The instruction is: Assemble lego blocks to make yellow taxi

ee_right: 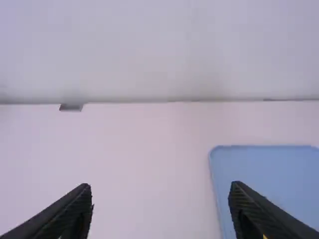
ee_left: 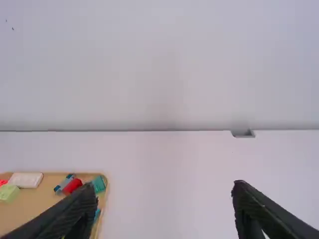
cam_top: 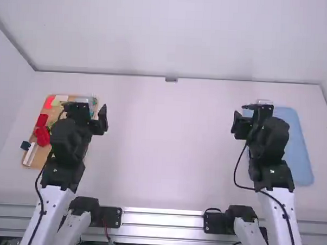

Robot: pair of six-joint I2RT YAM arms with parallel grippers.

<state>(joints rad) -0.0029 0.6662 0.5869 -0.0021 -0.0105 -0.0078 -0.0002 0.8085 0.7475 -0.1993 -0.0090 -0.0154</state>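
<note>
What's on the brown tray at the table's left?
A white block, a light green one, a red piece and a teal one, plus more red pieces. The left arm covers part; what lies behind it can't be told.

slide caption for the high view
Left arm above a tan tray of assorted blocks, right arm above a blue tray.

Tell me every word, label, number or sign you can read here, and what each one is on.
None readable on the lego blocks, the tan tray or the blue tray.
Small dark marks on the left arm and right arm: too small to read, if they are lettering.
</note>
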